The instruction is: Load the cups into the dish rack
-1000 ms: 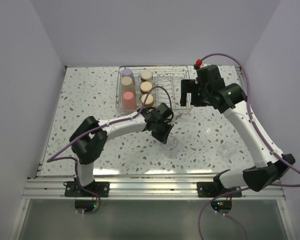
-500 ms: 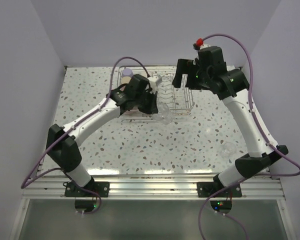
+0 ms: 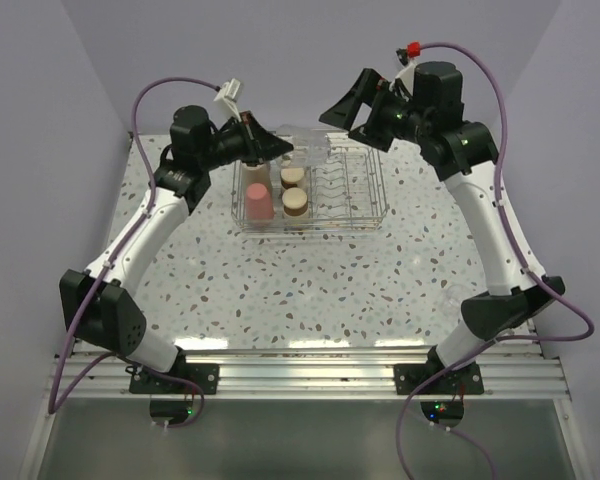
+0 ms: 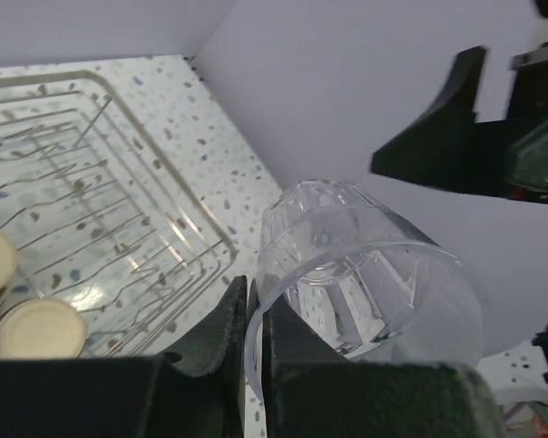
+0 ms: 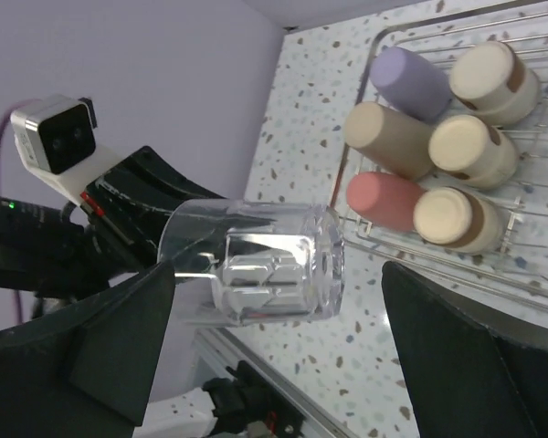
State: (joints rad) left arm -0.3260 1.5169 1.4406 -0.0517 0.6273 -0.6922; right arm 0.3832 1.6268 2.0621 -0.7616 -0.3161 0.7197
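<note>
The clear cup [image 5: 256,265] is see-through, thick-walled, with a faceted base.

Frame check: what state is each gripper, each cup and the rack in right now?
left gripper: shut on the clear cup's rim
clear cup: held in the air, tipped on its side
right gripper: open, fingers still short of the clear cup
lavender cup: upside down in the dish rack
tan cup: same
red cup: same
three cream-bottomed cups: same
dish rack: holds six cups at its left end
</note>
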